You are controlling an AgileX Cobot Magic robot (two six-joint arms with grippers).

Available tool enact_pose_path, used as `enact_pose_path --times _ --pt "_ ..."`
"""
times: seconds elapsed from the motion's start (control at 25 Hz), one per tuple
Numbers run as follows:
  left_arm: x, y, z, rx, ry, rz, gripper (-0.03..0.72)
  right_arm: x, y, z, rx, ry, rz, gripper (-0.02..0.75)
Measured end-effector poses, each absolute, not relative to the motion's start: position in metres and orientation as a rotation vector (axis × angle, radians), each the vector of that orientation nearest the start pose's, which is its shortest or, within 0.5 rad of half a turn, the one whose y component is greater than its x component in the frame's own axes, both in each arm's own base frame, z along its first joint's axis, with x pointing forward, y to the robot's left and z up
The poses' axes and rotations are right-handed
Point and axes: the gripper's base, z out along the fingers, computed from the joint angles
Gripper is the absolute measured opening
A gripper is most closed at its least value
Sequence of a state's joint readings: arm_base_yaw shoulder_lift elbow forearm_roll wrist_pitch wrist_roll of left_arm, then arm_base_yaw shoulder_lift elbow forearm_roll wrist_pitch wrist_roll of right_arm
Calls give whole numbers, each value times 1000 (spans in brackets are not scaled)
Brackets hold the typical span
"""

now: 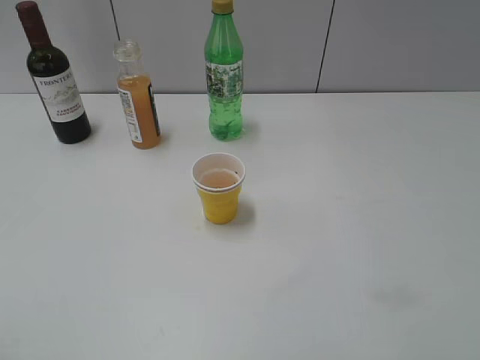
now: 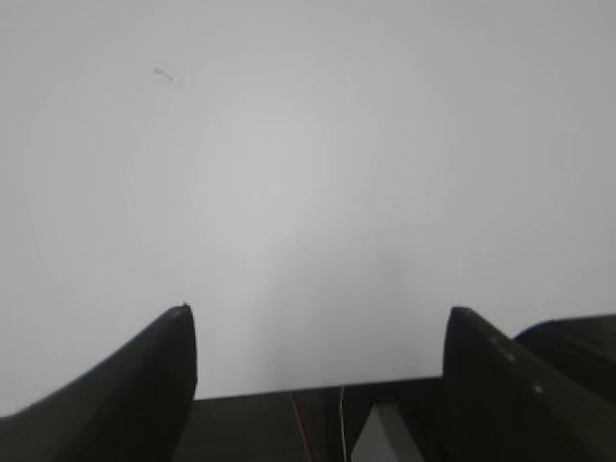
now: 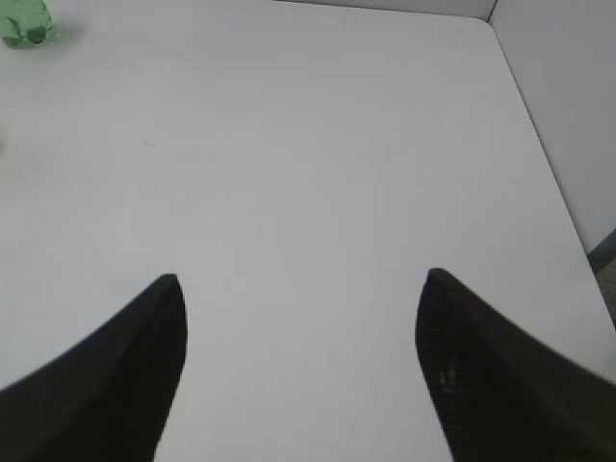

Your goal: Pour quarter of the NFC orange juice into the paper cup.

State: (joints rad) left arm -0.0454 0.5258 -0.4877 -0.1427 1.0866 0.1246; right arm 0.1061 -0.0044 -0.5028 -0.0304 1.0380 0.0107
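Note:
The NFC orange juice bottle (image 1: 138, 101) stands upright and uncapped at the back left of the white table (image 1: 360, 240), about three-quarters full of orange liquid. The yellow paper cup (image 1: 219, 188) stands upright near the middle, with a little pale orange liquid inside. Neither arm shows in the exterior view. My left gripper (image 2: 318, 313) is open and empty over bare table. My right gripper (image 3: 300, 279) is open and empty over bare table, far from the cup and the bottle.
A dark wine bottle (image 1: 56, 79) stands at the far back left. A tall green plastic bottle (image 1: 224, 75) stands behind the cup; its base shows in the right wrist view (image 3: 24, 24). A grey wall runs behind the table, whose right edge (image 3: 539, 144) shows.

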Motion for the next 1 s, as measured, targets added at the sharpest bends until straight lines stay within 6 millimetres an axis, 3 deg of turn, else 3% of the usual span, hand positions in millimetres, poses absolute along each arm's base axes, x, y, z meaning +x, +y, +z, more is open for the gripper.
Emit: enact_pose_path --times 1.0 --pt "-4 -11 270 171 2077 -131 587 -5 -3 280 -95 2012 38 590"
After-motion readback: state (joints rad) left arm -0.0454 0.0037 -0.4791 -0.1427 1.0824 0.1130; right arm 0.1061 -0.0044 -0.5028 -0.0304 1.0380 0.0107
